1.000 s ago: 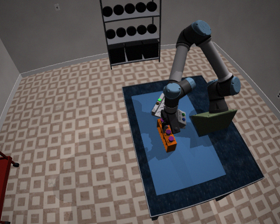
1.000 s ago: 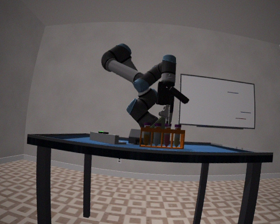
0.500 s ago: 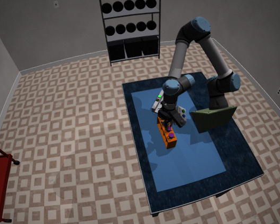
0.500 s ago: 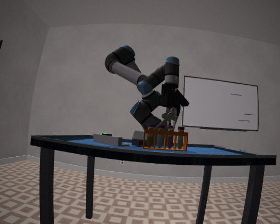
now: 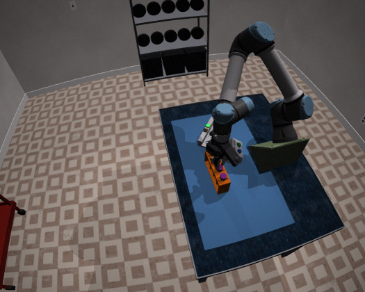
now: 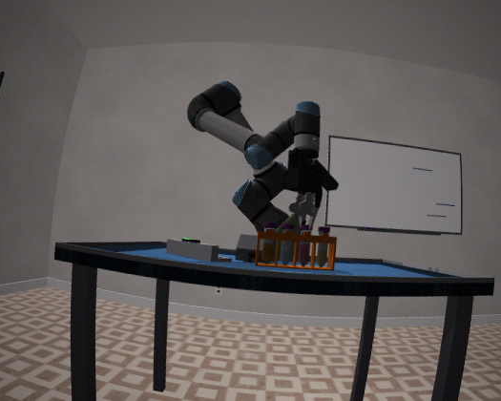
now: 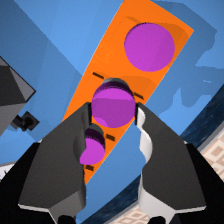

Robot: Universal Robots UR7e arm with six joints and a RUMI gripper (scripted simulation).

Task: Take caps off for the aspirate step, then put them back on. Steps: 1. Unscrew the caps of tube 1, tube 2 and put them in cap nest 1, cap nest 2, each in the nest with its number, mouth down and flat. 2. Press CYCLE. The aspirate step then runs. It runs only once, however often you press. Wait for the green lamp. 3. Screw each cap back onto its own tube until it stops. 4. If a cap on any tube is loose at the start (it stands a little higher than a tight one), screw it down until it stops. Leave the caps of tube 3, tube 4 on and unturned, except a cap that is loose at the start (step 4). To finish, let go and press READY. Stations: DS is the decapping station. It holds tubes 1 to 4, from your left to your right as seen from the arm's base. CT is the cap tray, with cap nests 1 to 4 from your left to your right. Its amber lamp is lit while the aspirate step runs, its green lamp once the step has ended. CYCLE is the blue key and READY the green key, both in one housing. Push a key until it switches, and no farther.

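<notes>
The orange rack DS (image 5: 224,188) (image 6: 334,253) (image 7: 87,97) holds four tubes with purple caps. The gripper (image 5: 221,163) (image 6: 305,221) (image 7: 114,106) points down and is shut on the cap of tube 2 (image 5: 220,167) (image 6: 304,229) (image 7: 113,113), which sits on its tube. The cap of tube 1 (image 5: 223,176) (image 6: 323,229) (image 7: 149,47) is on at the end. The caps of tube 3 (image 6: 287,227) (image 7: 94,152) and tube 4 (image 6: 270,225) are on. On the tray CT (image 5: 200,142) (image 6: 193,250) the green lamp (image 5: 208,125) is lit; its nests are mostly hidden by the arm.
The key housing (image 5: 235,142) (image 6: 244,247), with the green key (image 5: 239,144) and blue key (image 5: 239,151), stands close beside the rack, on the arm base's side. The olive-green base panel (image 5: 279,154) stands behind it. The tray is past the rack's tube 4 end.
</notes>
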